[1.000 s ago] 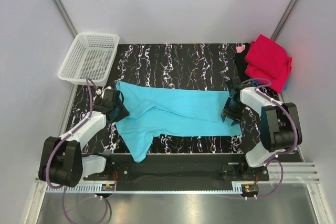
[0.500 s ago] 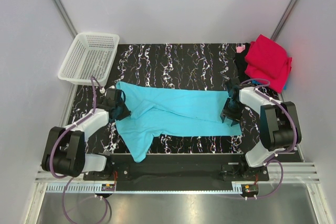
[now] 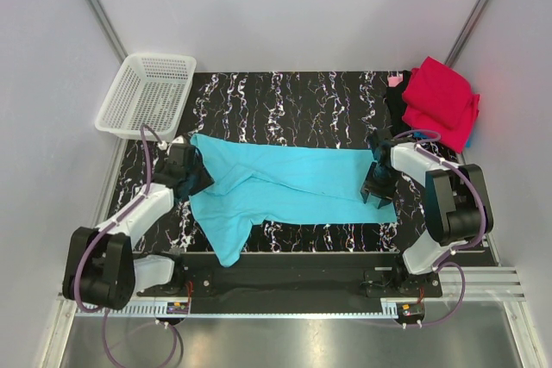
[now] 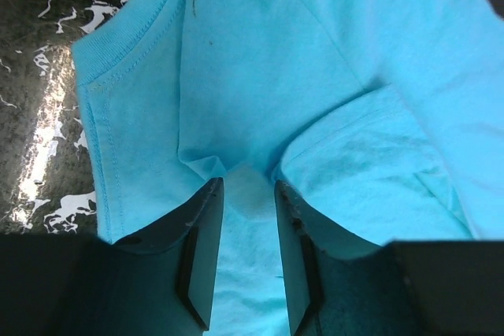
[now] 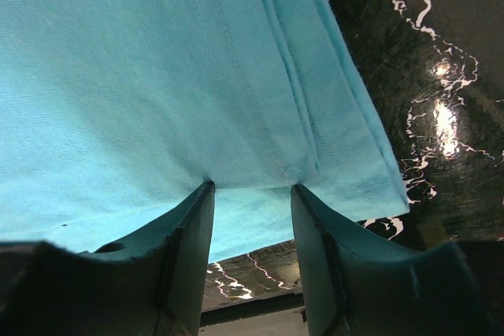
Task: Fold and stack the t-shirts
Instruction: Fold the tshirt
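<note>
Loosely spread, turquoise t-shirt [image 3: 293,183] bunches in the left hand [image 4: 248,185], grip unclear; right hand [image 5: 252,186] open on it.

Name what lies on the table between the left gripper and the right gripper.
The plain turquoise-blue cloth t-shirt spans that whole stretch, spread flat; the top external view shows it.

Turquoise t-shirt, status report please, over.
Left claw, right claw: cloth between the jaws, grip unclear. Turquoise t-shirt lies spread flat. Red t-shirt, basket clear of it.
</note>
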